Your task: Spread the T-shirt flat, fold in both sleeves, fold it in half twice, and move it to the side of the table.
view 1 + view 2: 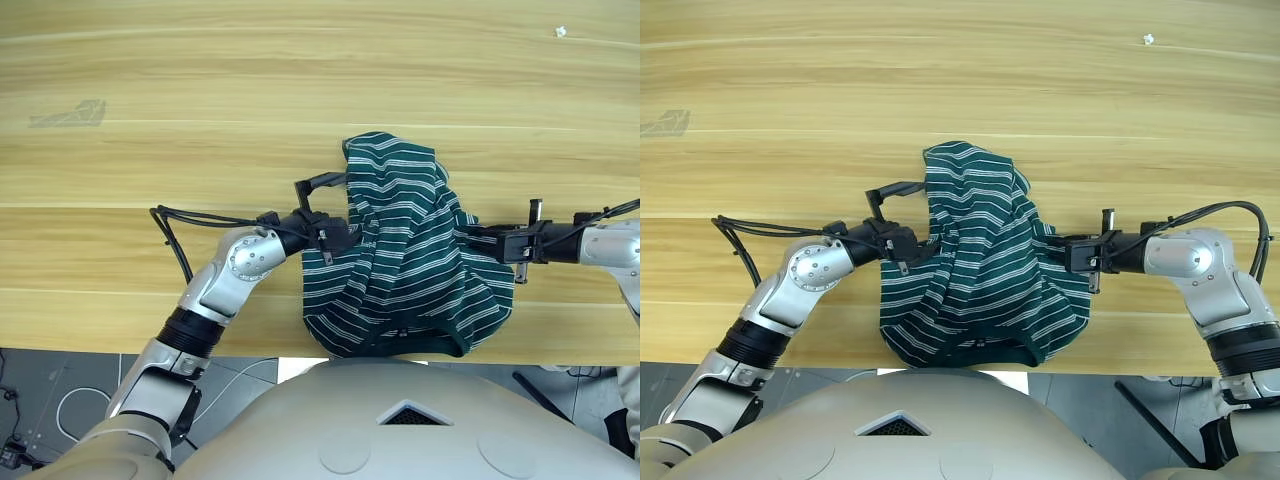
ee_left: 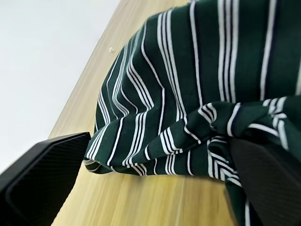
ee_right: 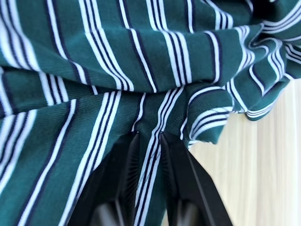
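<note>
A dark green T-shirt (image 1: 405, 250) with white stripes lies crumpled in a heap at the near edge of the wooden table (image 1: 200, 80). My left gripper (image 1: 338, 208) is at the heap's left side and stands open. One of its fingers (image 2: 42, 179) is out in the air, and the other is tucked under a fold of cloth (image 2: 197, 70). My right gripper (image 1: 475, 238) is at the heap's right side. There its fingers (image 3: 122, 174) are shut on a striped fold of the T-shirt (image 3: 141, 56).
Bare wood stretches far, left and right of the heap. A small white scrap (image 1: 561, 32) lies at the far right, and a faint grey mark (image 1: 68, 113) at the far left. The table's near edge runs just under the heap, with floor and cables below.
</note>
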### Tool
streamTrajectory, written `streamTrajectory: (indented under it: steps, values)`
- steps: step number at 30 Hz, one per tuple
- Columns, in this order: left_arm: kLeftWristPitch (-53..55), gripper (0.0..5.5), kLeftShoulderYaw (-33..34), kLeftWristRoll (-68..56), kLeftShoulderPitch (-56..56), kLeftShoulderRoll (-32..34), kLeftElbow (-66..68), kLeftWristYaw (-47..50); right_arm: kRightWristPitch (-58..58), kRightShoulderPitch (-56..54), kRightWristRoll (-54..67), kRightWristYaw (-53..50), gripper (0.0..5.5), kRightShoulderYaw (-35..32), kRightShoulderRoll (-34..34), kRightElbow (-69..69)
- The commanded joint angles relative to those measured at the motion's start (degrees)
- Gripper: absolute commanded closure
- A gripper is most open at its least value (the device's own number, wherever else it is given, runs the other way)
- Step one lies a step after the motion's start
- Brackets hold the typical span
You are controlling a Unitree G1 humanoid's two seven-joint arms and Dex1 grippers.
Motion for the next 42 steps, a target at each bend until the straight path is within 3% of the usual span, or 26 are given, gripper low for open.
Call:
streamTrajectory:
  steps: [1,5,10,14,18,24,31,34,38,42]
  values:
    - [1.78,0.14,0.57,4.22,5.93,6.56,4.65,-0.34,0.99,1.52,-3.33,1.22,4.65,1.76,0.16,3.22]
    - [0.04,0.14,8.44,4.63,12.50,15.53,6.89,5.10,0.16,4.52,-4.98,-1.44,4.65,-0.10,-2.29,5.61]
    - [-0.13,0.14,16.72,1.80,17.92,21.25,4.89,7.49,-0.44,7.45,-4.96,-2.36,4.65,-0.77,-3.44,5.31]
    - [0.88,0.14,17.14,1.96,18.64,20.31,2.12,7.39,-0.05,8.63,-5.98,-2.03,4.65,0.17,-3.05,0.45]
    - [1.47,0.14,15.61,3.20,20.88,19.46,-2.41,7.33,2.58,14.04,4.42,3.74,4.65,0.33,-4.22,-9.08]
    - [2.36,0.14,15.92,3.19,22.93,19.21,-10.75,6.55,2.45,5.05,8.28,-4.45,4.65,-8.31,1.98,-7.22]
    - [4.64,0.14,19.91,-0.08,22.90,19.10,-17.19,4.38,4.92,4.69,12.62,0.78,4.65,-12.65,-0.11,-8.16]
    - [4.76,0.14,19.90,0.80,22.72,18.53,-16.92,4.11,5.13,-1.15,11.48,-2.22,4.65,-12.65,4.57,-5.16]
    - [4.75,0.14,19.37,2.52,20.35,17.89,-15.75,4.23,8.68,-10.84,9.35,-5.33,4.65,-6.91,16.88,3.62]
    - [4.33,0.14,19.67,2.95,18.41,17.88,-14.78,4.04,13.21,-15.89,8.97,-4.74,4.65,-4.61,23.13,11.87]
